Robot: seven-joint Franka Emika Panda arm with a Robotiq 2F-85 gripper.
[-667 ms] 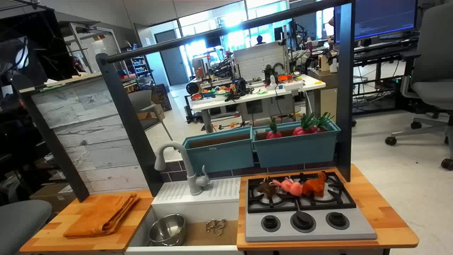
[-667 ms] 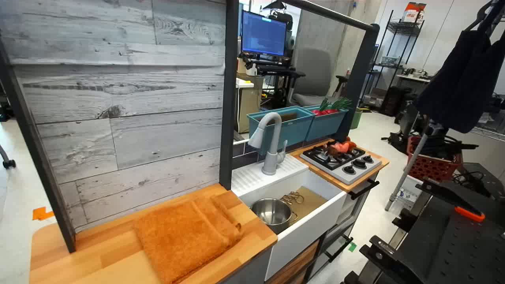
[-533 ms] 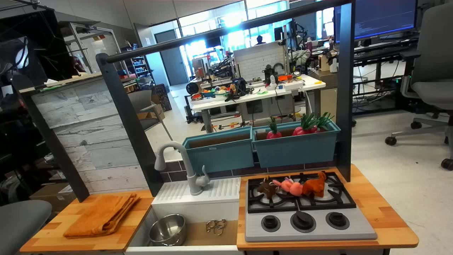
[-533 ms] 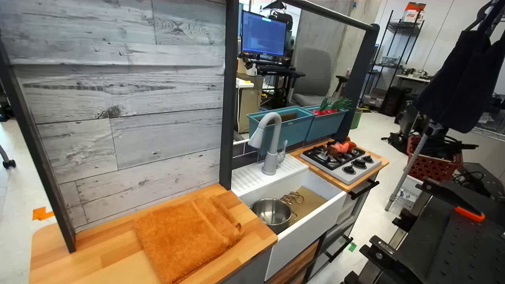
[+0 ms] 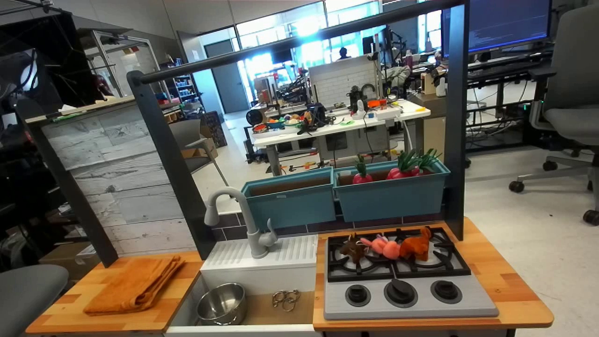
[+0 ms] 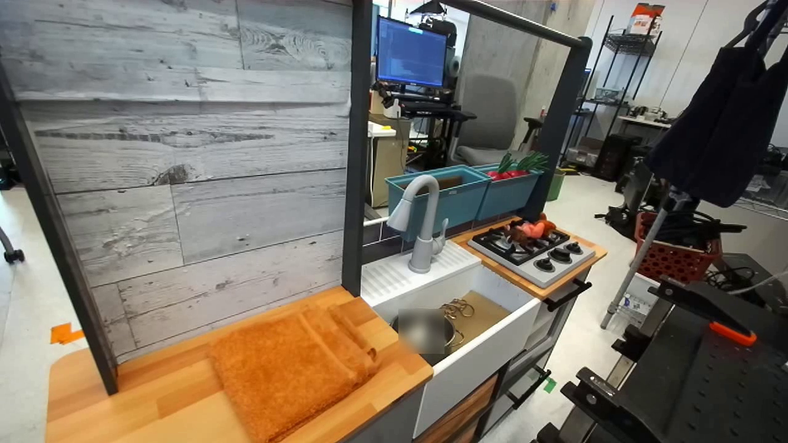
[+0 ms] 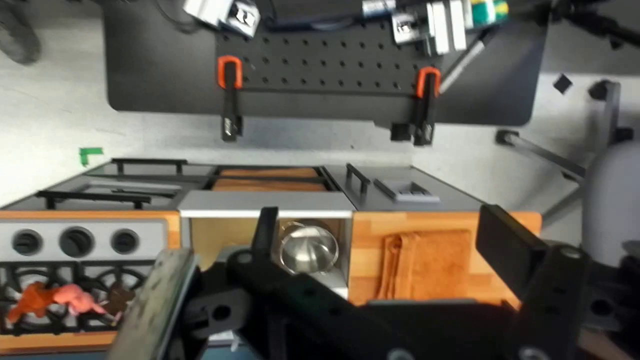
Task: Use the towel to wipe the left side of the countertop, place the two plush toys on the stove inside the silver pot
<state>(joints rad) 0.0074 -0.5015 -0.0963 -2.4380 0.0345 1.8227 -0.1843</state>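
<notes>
hand | low in wrist view | fingers spread well apart, facing each other

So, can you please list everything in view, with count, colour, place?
towel: 1, orange-brown, folded on countertop
countertop: 2 sections, honey, beside sink
silver pot: 1, silver, in sink
plush toys: apparently 3, brown, pink, rust, on stove
stove: 1, black-grey, on countertop
knobs: 3, black, stove front
sink: 1, white, between sections
metal loops: uncounted, brassy, in sink
faucet: 1, grey, behind sink
planters: 2, teal, behind sink and stove
radishes: about 3, red-green, in planter
plank panel: 1, whitish, behind towel
background clutter: uncounted, mixed colours, around
gripper: 1, black, open, wrist view
</notes>
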